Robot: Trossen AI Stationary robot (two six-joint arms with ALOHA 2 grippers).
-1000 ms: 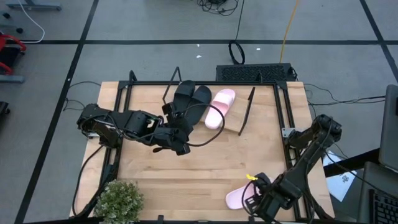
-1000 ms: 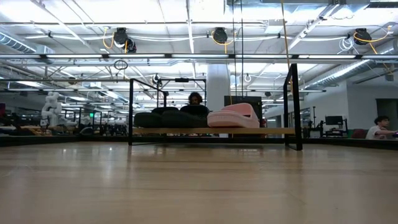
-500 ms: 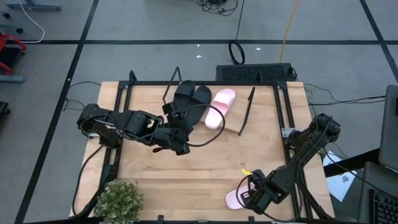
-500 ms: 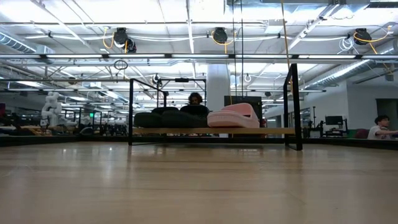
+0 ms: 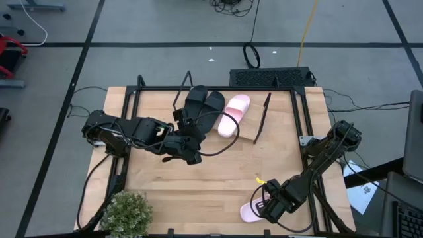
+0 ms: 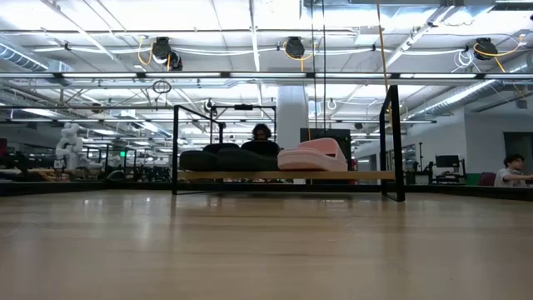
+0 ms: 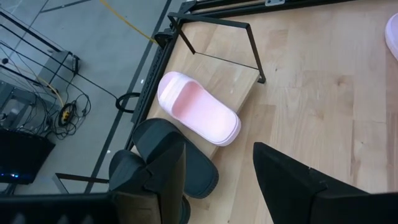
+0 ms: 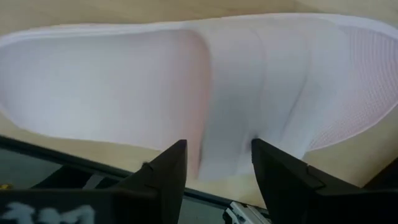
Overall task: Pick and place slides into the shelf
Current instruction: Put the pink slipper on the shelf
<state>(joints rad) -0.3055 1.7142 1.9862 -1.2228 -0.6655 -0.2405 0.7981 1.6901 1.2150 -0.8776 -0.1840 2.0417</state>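
Three slides (image 5: 213,110) rest on the shelf (image 5: 248,129); the open right gripper (image 5: 264,210) straddles the last pink slide (image 5: 248,211). The left gripper (image 5: 190,151) waits open, empty.

small potted plant (image 5: 127,210) at table corner, black keyboard (image 5: 271,77), seated person (image 6: 507,171)

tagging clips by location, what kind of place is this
Probably a robotics lab or large open workshop hall. The low view shows an exposed ceiling with pipes and strip lights and a white robot at a far bench; cables trail over the grey floor around the wooden table.
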